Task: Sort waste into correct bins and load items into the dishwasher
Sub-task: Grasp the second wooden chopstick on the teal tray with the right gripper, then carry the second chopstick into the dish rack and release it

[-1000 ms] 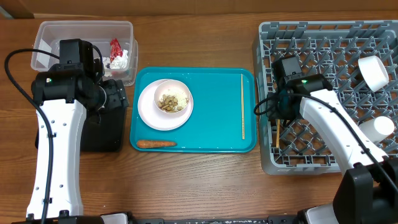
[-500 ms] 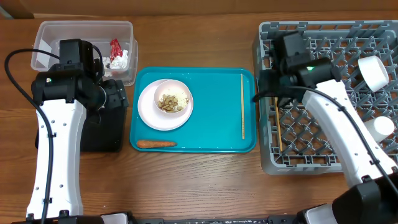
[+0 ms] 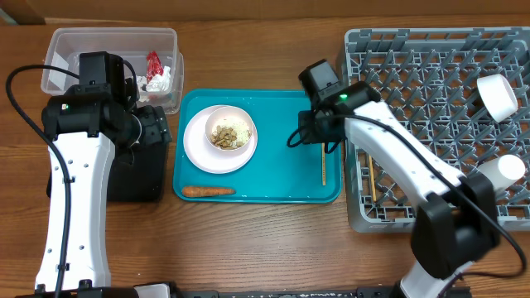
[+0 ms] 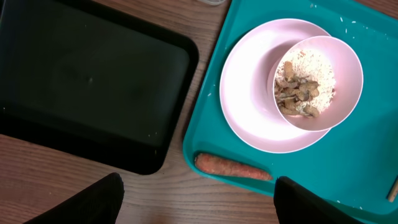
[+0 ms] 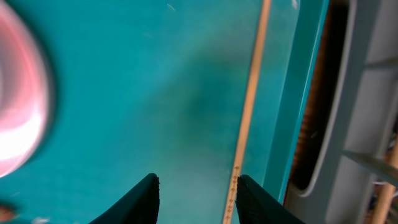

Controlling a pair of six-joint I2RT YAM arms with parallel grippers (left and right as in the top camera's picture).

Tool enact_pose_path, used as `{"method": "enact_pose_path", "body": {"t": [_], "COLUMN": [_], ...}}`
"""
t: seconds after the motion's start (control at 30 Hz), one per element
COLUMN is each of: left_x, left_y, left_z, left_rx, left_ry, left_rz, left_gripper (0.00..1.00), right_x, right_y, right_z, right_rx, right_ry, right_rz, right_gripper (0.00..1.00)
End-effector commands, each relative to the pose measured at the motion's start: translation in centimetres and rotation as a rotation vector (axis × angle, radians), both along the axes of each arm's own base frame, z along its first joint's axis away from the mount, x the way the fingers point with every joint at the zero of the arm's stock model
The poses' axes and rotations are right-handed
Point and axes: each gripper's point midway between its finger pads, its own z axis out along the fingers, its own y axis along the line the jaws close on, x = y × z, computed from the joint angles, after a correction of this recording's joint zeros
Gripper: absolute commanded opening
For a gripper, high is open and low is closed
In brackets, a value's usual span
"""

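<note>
One thing differs from a second ago in the overhead view: the right arm [image 3: 389,157], then above the left side of the dish rack [image 3: 431,35], now reaches left over the teal tray [image 3: 273,149]. Its wrist covers the far half of a chopstick [image 3: 323,172] on the tray's right side. The left arm [image 3: 79,165] has not shifted and hangs over the black tray [image 3: 141,178]. We count two chopsticks, the second [image 3: 370,184] lying in the rack's left column. Two white dishes [image 3: 497,95] sit at the rack's right edge. One plate [image 3: 199,153] carries one bowl [image 3: 248,126] of food scraps [image 3: 226,135], with one carrot stick [image 3: 207,190] near it. One red wrapper [image 3: 154,63] and one tissue [image 3: 166,80] lie in the clear tub [image 3: 108,40], far left.

From the left wrist, the left gripper [image 4: 199,183] is spread wide and holds nothing. The black tray lies to its left, and the plate, bowl and carrot stick to its right.

From the right wrist, the right gripper [image 5: 198,180] is open and empty, low over the teal tray. The chopstick runs between its fingers [image 5: 134,199], just beside the one toward the rack; whether they touch we cannot tell. The plate is a pink blur at left.
</note>
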Motion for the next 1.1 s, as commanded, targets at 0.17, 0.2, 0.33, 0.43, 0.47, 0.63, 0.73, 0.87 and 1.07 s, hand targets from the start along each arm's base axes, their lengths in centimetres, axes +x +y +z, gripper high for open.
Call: {"method": "enact_pose_path", "body": {"t": [0.17, 0.2, 0.33, 0.43, 0.47, 0.63, 0.73, 0.87, 1.07], "left_x": [-0.1, -0.1, -0.1, -0.1, -0.1, -0.1, -0.1, -0.1, -0.1], "left_y": [0.0, 0.0, 0.0, 0.0, 0.0, 0.0, 0.0, 0.0, 0.0], "left_z": [-0.3, -0.3, -0.3, -0.3, -0.3, -0.3, -0.3, -0.3, -0.3], "left_rx": [-0.01, -0.01, -0.01, -0.01, -0.01, -0.009, -0.01, -0.01, -0.01], "left_ry": [0.013, 0.014, 0.013, 0.014, 0.014, 0.014, 0.015, 0.015, 0.016], "left_rz": [0.013, 0.013, 0.013, 0.013, 0.013, 0.013, 0.013, 0.013, 0.013], "left_gripper": [0.8, 0.8, 0.79, 0.8, 0.8, 0.8, 0.8, 0.8, 0.8], "right_x": [0.3, 0.3, 0.3, 0.0, -0.1, -1.0, -1.6, -1.9, -2.3], "right_y": [-1.5, -1.7, -2.4, -2.4, -2.5, -2.9, -2.9, -2.5, -1.7], "right_z": [-5.3, -5.7, -7.0, -8.1, -8.3, -9.6, -10.1, -10.1, -10.2], "right_rx": [-0.111, -0.125, -0.169, -0.179, -0.181, -0.191, -0.185, -0.159, -0.113], "right_ry": [0.078, 0.083, 0.1, 0.125, 0.131, 0.15, 0.17, 0.187, 0.211], "right_rz": [-0.071, -0.076, -0.098, -0.095, -0.095, -0.095, -0.092, -0.088, -0.083], "right_gripper": [0.43, 0.43, 0.43, 0.44, 0.44, 0.43, 0.33, 0.18, 0.04]}}
